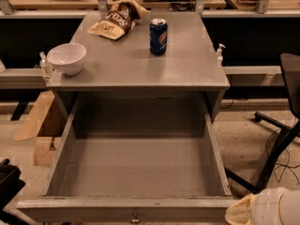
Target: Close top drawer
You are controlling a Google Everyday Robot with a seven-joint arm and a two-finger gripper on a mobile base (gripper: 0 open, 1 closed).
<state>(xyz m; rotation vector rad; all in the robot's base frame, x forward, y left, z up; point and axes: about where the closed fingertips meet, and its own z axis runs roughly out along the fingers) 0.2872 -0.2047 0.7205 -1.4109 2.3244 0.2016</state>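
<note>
The top drawer (pixel 136 172) is a wide, deep grey box pulled fully out toward me, and its inside is empty. Its flat front panel (pixel 93 209) runs along the bottom edge of the view, with a small round knob (pixel 135 217) at its centre. My gripper is partly in view. Its white and beige part shows, at the bottom right corner, just right of the drawer's front corner.
On the grey cabinet top (pixel 122 64) stand a white bowl (pixel 67 57), a blue can (pixel 158 36) and a chip bag (pixel 115 20). An office chair (pixel 283 125) is at the right, cardboard (pixel 40 125) at the left, and a dark object (pixel 8 186) at the bottom left.
</note>
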